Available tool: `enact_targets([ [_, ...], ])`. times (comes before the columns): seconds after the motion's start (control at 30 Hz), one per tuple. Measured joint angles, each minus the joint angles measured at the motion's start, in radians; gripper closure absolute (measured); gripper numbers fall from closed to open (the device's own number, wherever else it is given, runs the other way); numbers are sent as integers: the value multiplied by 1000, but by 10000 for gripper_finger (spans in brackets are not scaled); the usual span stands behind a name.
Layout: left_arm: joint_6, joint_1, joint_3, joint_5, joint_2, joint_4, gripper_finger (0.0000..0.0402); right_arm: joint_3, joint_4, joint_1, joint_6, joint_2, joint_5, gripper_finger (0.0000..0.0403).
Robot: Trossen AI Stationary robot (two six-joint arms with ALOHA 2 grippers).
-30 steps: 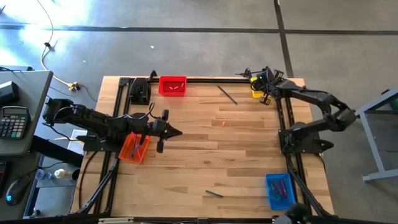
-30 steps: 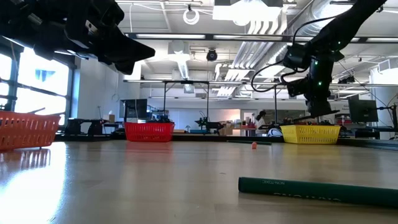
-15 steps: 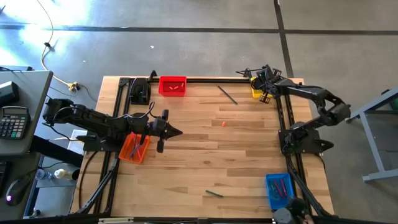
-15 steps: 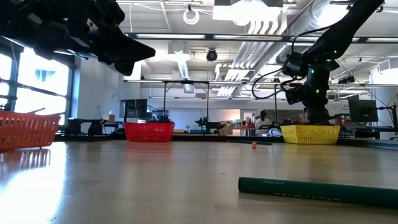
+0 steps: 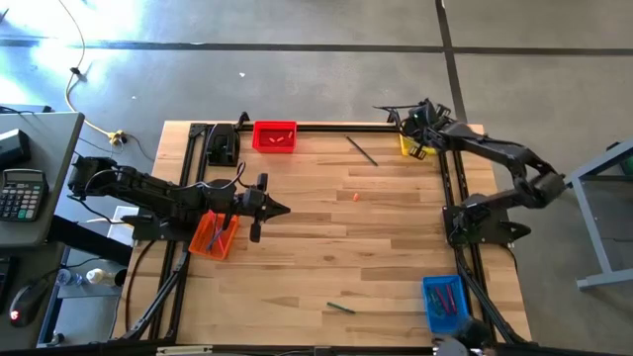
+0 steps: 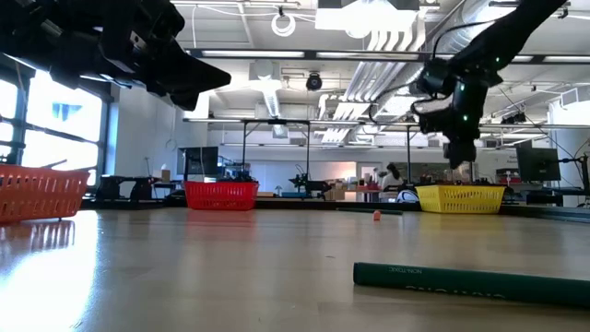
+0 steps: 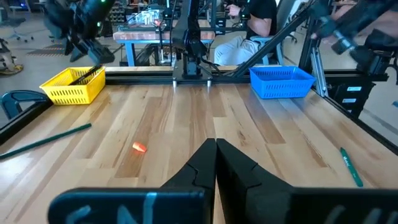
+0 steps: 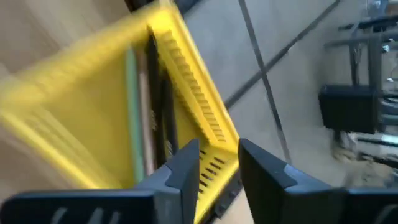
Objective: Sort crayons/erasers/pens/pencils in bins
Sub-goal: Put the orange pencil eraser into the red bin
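The right jaws point(image 8: 217, 163) hang spread and empty just above the yellow bin point(image 8: 112, 87), where pencils point(image 8: 144, 112) lie. Dropping low, they might bump its rim and tip it. The left jaws point(image 7: 216, 163) wait pressed together, with the eraser point(image 7: 139, 147) on the counter point(image 5: 376, 247) ahead.

Wooden table point(image 5: 326, 247): four bins point(image 5: 274, 136), one pencil, one crayon, one eraser point(image 5: 355, 196).

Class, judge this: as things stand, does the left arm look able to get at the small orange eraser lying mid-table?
Probably yes. The left gripper hovers with fingers shut, pointing toward the eraser, and only bare table lies between them.
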Motion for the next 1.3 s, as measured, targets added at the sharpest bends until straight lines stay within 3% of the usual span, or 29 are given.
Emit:
enact_targets([
  [0.27,22,5,0,-15,0,38,401,12,-24,103,181,-136,-288,395],
  [0.43,-4,7,0,-32,0,90,401,2,30,180,334,-171,-432,392],
  [0.6,-71,18,0,-66,4,91,401,-110,253,280,452,-186,-518,400],
  [0.7,-84,47,0,-53,21,92,401,-174,369,336,532,-186,-523,401],
  [0.83,-79,109,0,-15,67,180,401,-217,389,414,614,-186,-471,401],
  [1.1,-112,237,0,105,260,375,401,-318,448,629,729,-180,-453,397],
  [1.3,-116,237,0,105,365,444,401,-333,469,748,782,-115,-446,350],
])
